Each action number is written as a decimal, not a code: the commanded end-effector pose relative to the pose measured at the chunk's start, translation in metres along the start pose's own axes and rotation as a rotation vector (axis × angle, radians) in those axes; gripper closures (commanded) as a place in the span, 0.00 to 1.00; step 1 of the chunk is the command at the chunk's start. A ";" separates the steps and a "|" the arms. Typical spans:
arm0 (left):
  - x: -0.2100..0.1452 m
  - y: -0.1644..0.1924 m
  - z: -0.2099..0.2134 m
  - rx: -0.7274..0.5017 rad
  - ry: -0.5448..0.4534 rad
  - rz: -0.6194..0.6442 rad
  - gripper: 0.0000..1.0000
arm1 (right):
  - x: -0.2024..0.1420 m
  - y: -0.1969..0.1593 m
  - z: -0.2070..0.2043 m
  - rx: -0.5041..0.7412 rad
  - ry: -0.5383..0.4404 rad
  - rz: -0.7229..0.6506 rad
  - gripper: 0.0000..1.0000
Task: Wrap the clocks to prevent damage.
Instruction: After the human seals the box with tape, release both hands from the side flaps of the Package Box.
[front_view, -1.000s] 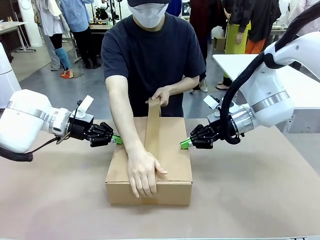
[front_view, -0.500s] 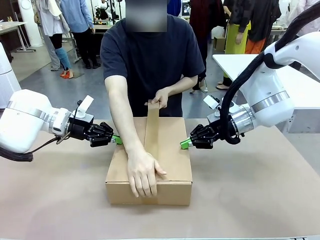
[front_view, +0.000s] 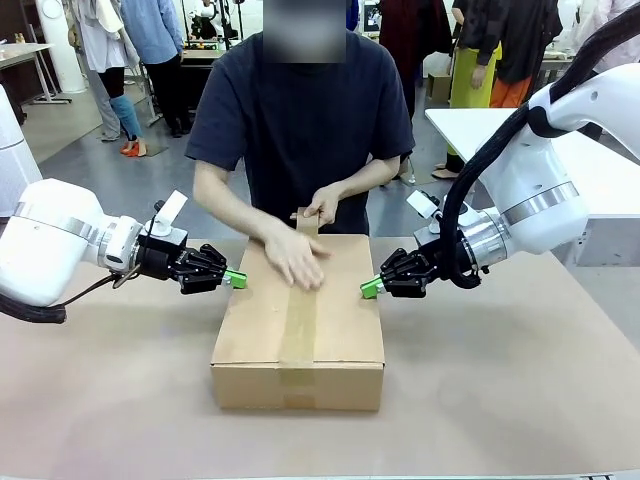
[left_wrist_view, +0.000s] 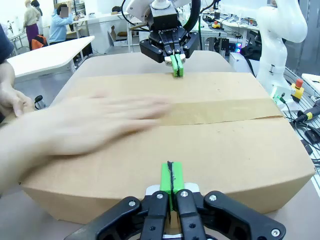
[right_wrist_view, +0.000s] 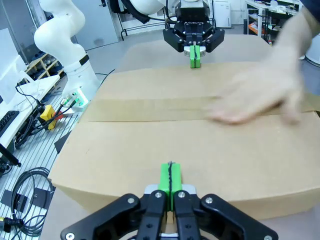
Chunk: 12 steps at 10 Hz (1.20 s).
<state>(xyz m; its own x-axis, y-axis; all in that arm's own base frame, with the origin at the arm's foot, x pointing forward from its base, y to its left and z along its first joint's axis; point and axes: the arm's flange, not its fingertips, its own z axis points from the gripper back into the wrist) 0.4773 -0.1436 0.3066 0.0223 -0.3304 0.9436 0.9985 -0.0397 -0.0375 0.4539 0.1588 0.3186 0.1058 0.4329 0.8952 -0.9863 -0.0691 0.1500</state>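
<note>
**Box getting taped, both pincers pressed shut against the sides**

Plain brown cardboard box (front_view: 297, 320) sits in the middle of the desk (front_view: 520, 400), long side running toward the person. Matte, flat-topped, sharp corners, no print or label I can read anywhere on it. A strip of brown paper tape (front_view: 298, 325) runs down the centre seam and over the near edge, same colour as the cardboard, just a bit darker and smoother.

The person's hand (front_view: 293, 258) lies flat on the tape near the far end, blurred in the wrist views. Their other hand (front_view: 322, 207) pinches the tape end at the far edge of the box.

Left pincer (front_view: 234, 279) has its green pads together, tip touching the left upper edge of the box. Right pincer (front_view: 369, 288) is the same, fingers together, tip against the right upper edge. Desk top is covered in smooth tan-brown material.
</note>
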 end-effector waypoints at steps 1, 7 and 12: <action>-0.003 0.000 -0.001 0.005 0.009 -0.006 1.00 | -0.003 0.000 -0.002 -0.004 0.005 -0.006 0.99; -0.003 0.000 -0.001 0.005 0.009 -0.006 1.00 | -0.003 0.000 -0.002 -0.004 0.005 -0.006 0.99; -0.003 0.000 -0.001 0.005 0.009 -0.006 1.00 | -0.003 0.000 -0.002 -0.004 0.005 -0.006 0.99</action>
<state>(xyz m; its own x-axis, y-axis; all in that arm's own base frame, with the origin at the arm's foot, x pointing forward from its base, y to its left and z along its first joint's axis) 0.4773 -0.1436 0.3066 0.0222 -0.3304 0.9436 0.9985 -0.0398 -0.0375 0.4539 0.1588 0.3186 0.1058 0.4329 0.8952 -0.9863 -0.0692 0.1500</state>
